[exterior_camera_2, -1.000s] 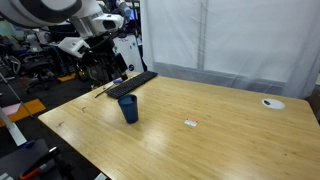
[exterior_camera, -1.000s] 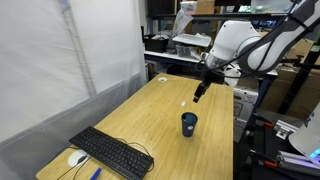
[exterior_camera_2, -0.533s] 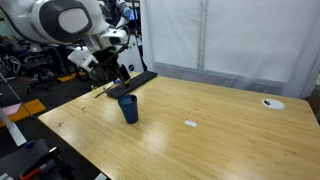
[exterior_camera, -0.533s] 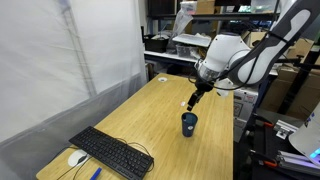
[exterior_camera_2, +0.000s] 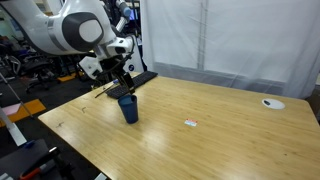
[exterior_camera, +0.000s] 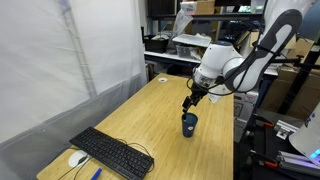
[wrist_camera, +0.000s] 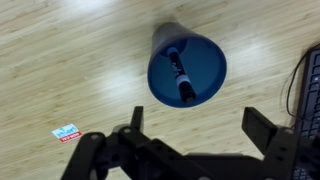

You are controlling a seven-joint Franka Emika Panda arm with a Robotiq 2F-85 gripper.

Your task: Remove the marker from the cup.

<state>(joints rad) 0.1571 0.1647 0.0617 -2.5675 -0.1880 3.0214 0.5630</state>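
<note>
End effector released, above cup | marker inside: wrist view only

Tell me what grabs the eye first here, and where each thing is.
The dark blue cup stands alone on the wooden table, with a marker leaning slanted inside it. The gripper hangs just above the cup, its fingers spread open. In an exterior view, a black keyboard lies at the table's near end.

Probably a lab: curtain partitions, cluttered equipment shelves, keyboard on wooden table.
</note>
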